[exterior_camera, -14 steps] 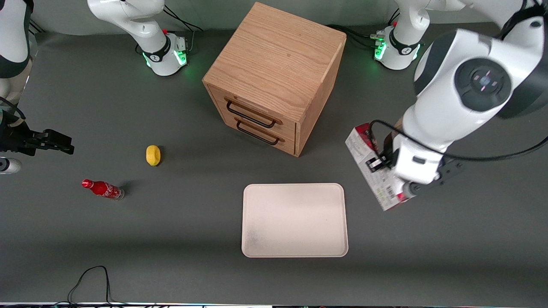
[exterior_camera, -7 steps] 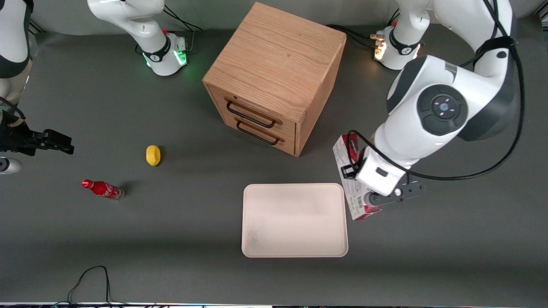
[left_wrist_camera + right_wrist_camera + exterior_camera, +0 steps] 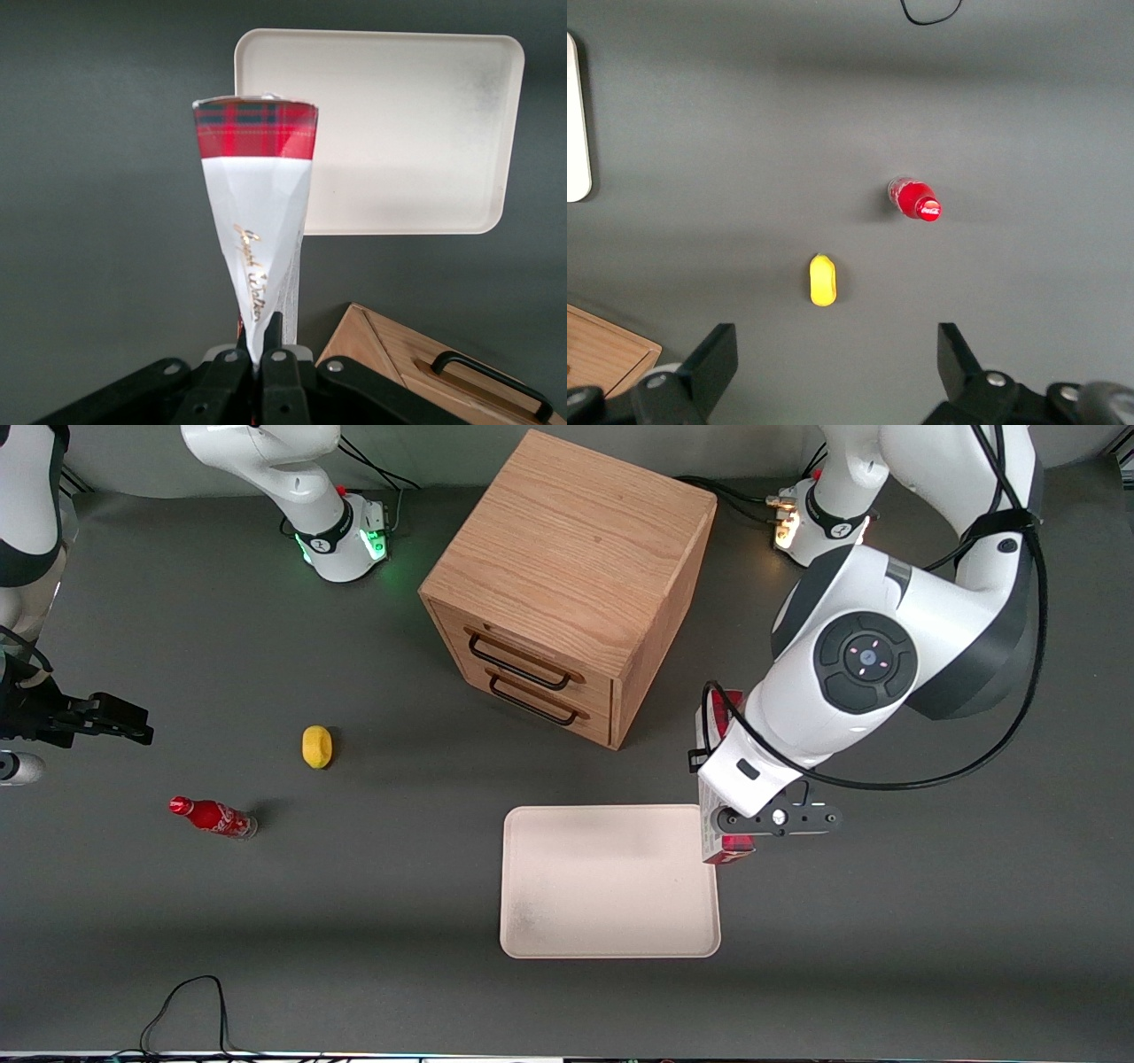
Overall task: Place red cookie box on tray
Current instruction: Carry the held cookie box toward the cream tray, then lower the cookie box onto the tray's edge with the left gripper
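Observation:
The red cookie box (image 3: 714,840) hangs in the air, turned edge-on, with tartan-red ends and white faces. It is over the working-arm-side rim of the cream tray (image 3: 609,881). My left arm's gripper (image 3: 721,802) is mostly hidden under the white wrist in the front view. In the left wrist view the gripper (image 3: 265,335) is shut on the box (image 3: 257,204) near the middle of its length, and one end of the box reaches over the tray (image 3: 390,133). The tray holds nothing.
A wooden two-drawer cabinet (image 3: 567,576) stands farther from the front camera than the tray, close to the arm. A yellow object (image 3: 316,746) and a small red cola bottle (image 3: 213,817) lie toward the parked arm's end. A black cable (image 3: 186,996) loops at the front edge.
The arm has carried the box sideways from beside the tray to over the tray's rim. The box has rotated from slanting to nearly in line with the tray's side. The grip stayed shut.

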### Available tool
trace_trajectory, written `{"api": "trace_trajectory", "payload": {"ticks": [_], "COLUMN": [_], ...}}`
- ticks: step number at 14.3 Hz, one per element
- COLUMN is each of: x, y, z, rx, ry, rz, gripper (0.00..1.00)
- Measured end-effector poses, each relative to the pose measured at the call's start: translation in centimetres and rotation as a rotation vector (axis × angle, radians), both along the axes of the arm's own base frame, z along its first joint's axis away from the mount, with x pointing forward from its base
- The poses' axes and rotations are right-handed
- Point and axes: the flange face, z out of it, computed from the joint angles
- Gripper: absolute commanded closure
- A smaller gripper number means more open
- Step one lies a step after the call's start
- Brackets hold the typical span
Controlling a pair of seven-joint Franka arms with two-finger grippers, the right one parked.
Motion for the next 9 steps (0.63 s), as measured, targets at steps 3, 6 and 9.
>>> {"api": "trace_trajectory", "payload": {"ticks": [3,6,9], "x": [1.9,3.5,4.9], "y": [-0.2,-0.2,-0.3], "z": [-3.9,-8.4,-12.5], "rx": [-0.005,0.016,0.013], "ry": [-0.015,-0.026,-0.040], "rz": [0.006,0.007,0.015], "gripper": [1.00,1.00,1.00]}}
